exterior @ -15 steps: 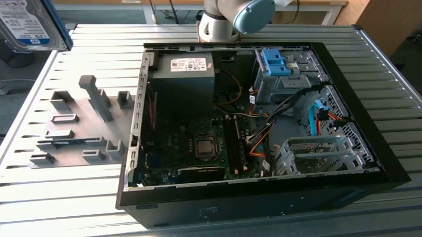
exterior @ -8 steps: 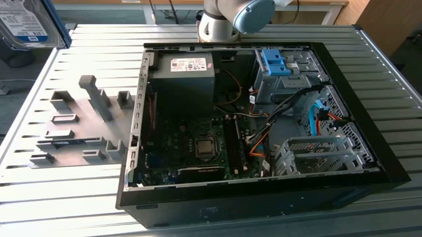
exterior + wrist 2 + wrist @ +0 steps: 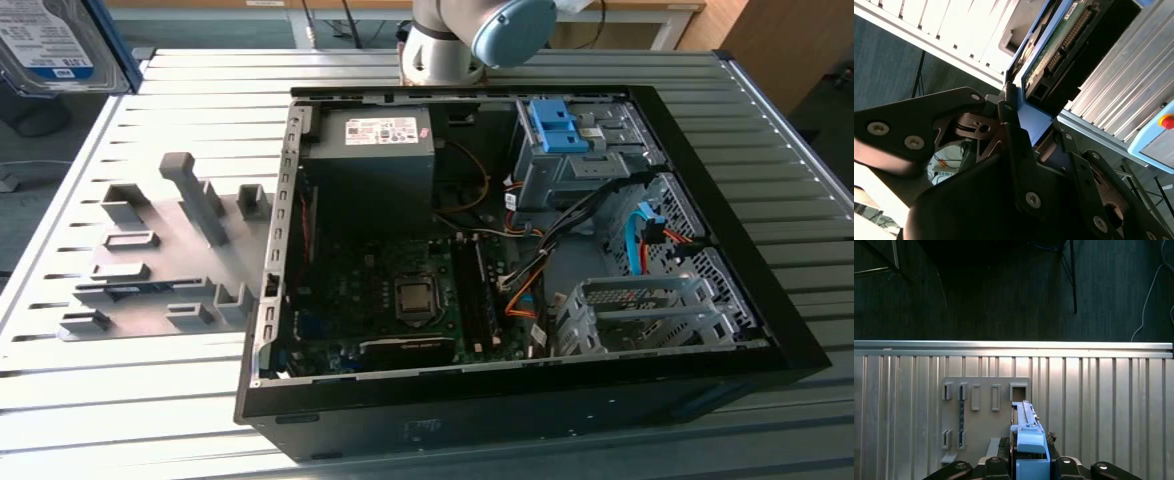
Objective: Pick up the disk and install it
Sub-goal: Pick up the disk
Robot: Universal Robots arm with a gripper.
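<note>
Black gripper (image 3: 1034, 125) clamped on edge of flat, blue-framed silver-metal disk (image 3: 54, 45), white-and-blue label showing, at upper left of exterior view, well apart from open black computer case (image 3: 534, 420) on ribbed metal table (image 3: 134, 420).

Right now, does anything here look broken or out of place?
Nothing looks damaged. The computer case lies open on its side with loose cables inside, and the disk is up in the air, clamped in the gripper.

A grey slotted fixture plate (image 3: 985, 410) with upright pegs stands below the blue-framed silver metal disk (image 3: 1026, 437). The black computer case (image 3: 534, 410) lies open upward; orange and blue cables (image 3: 633, 240) seemingly crowd the perforated silver drive cage (image 3: 641, 310).
</note>
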